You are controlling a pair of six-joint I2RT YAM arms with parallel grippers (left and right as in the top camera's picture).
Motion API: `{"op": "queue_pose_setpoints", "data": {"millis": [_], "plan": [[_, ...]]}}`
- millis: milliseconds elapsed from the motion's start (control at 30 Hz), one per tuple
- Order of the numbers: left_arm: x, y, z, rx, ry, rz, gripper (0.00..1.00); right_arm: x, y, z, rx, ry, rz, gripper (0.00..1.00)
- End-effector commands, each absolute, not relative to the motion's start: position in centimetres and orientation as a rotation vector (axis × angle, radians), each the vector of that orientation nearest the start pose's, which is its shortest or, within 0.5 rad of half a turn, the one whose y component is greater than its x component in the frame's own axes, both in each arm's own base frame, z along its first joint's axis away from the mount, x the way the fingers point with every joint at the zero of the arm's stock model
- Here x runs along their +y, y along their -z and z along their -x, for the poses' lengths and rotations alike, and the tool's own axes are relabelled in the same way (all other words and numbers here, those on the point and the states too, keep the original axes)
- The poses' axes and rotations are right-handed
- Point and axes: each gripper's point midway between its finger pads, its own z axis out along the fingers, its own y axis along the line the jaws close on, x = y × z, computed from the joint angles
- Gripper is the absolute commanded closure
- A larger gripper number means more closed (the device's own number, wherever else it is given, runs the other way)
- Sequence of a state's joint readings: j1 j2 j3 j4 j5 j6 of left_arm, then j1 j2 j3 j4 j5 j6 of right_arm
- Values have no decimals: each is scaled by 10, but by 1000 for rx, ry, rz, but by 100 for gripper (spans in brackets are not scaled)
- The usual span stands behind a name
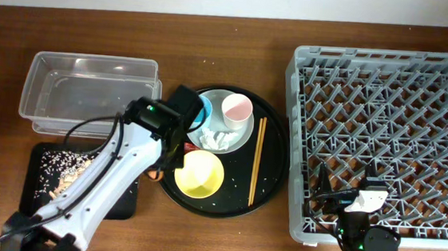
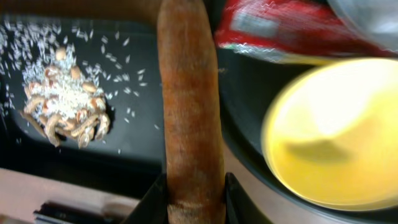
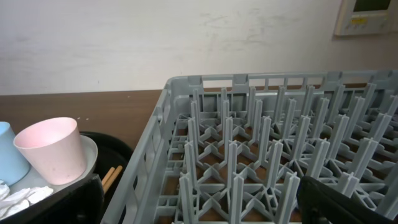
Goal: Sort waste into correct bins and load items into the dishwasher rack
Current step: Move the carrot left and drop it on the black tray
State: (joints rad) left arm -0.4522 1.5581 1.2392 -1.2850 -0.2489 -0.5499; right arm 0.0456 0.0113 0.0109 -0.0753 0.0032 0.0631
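Snugly inside left gripper (image 2: pixel 196 198): carrot piece (image 2: pixel 189 99).

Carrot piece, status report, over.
Left gripper shut on carrot piece. Right gripper open, at dishwasher rack. Carrot piece beside black tray holding scraps; nothing in between.

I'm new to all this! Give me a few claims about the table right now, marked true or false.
1. The left pincer grips the carrot piece. True.
2. The yellow bowl sits in the dishwasher rack. False: the dishwasher rack holds no dishes, and the yellow bowl sits on the round black tray.
3. The chopsticks lie on the round black tray. True.
4. The rice and food scraps are in the clear tub. False: they lie in the shallow black tray next to the clear tub.
5. The right pincer holds the pink cup. False: it is open, and the pink cup stands on the plate.
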Motion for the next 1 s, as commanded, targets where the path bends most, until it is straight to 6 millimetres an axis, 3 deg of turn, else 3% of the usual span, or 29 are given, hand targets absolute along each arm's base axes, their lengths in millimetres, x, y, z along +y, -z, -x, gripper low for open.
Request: {"op": "queue_pose_setpoints", "data": {"millis": [0, 67, 167, 300, 467, 533, 600, 667, 733, 833, 967], "plan": [[-36, -85, -235, 3059, -518, 246, 93, 11, -155, -246, 1653, -79, -20, 2], [-18, -63, -223, 3084, -554, 321, 92, 11, -155, -246, 1653, -79, -20, 2], [2, -50, -213, 3103, -584, 431, 92, 11, -155, -246, 1653, -79, -20, 2], [6, -50, -215, 3095, -587, 432, 57, 11, -155, -246, 1653, -79, -20, 2], [1, -60, -219, 3115, -559, 402, 50, 11, -155, -246, 1653, -79, -20, 2], [-2, -80, -229, 3091, -538, 404, 51, 11, -155, -246, 1653, -79, -20, 2], [-10, -101, -242, 3059, -460, 383, 52, 11, -155, -246, 1653, -79, -20, 2], [-42, -126, -260, 3016, -209, 280, 55, 11, -155, -246, 1653, -79, -20, 2], [-71, -137, -275, 2941, -47, 208, 55, 11, -155, -246, 1653, -79, -20, 2], [-99, -118, -284, 2910, -21, 86, 55, 11, -155, -246, 1653, -79, -20, 2], [-111, -78, -288, 2934, -93, 14, 57, 11, -155, -246, 1653, -79, -20, 2]]}}
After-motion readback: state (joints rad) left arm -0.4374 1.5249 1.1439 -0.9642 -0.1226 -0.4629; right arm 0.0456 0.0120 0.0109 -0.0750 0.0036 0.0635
